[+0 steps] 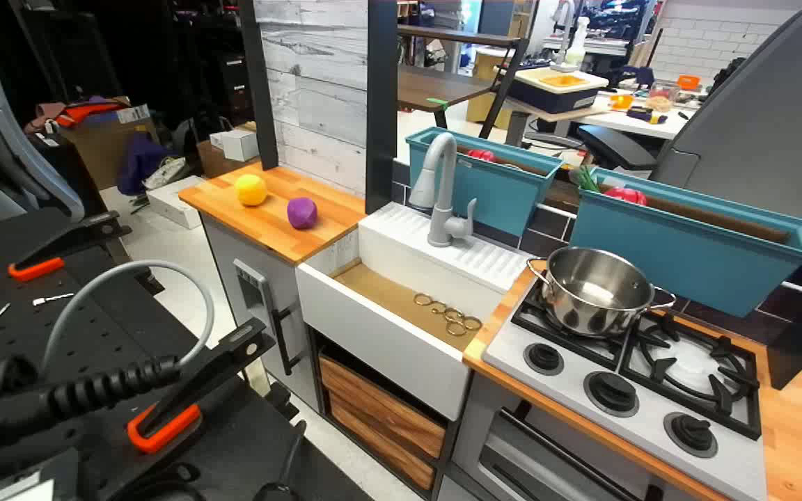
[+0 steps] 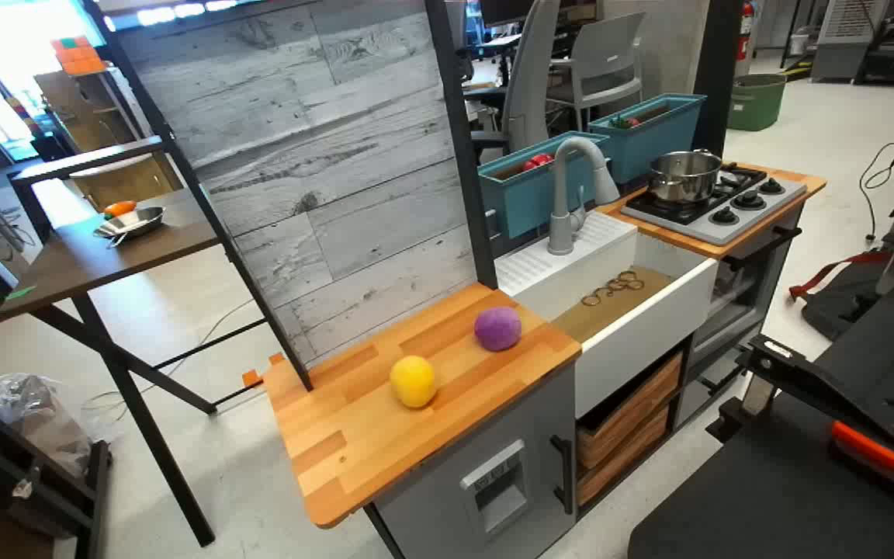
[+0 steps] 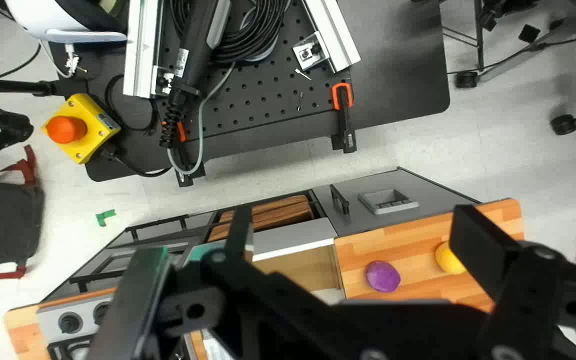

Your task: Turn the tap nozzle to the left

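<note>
"Where do you see your tap nozzle [image 1: 447, 184]?"

"Both exterior views show you it upright on the back ledge [image 1: 401, 221] of your white sink [image 1: 381, 344]."

"And your gripper [image 3: 353, 245]?"

"Your jaws stand wide apart; the tap nozzle is out of sight in your wrist view, so I can't tell how near."

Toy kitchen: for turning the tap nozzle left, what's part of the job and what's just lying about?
Part of the job:
tap nozzle
gripper, open

Just lying about:
steel pot
yellow ball
purple toy
metal rings
teal planters
</note>
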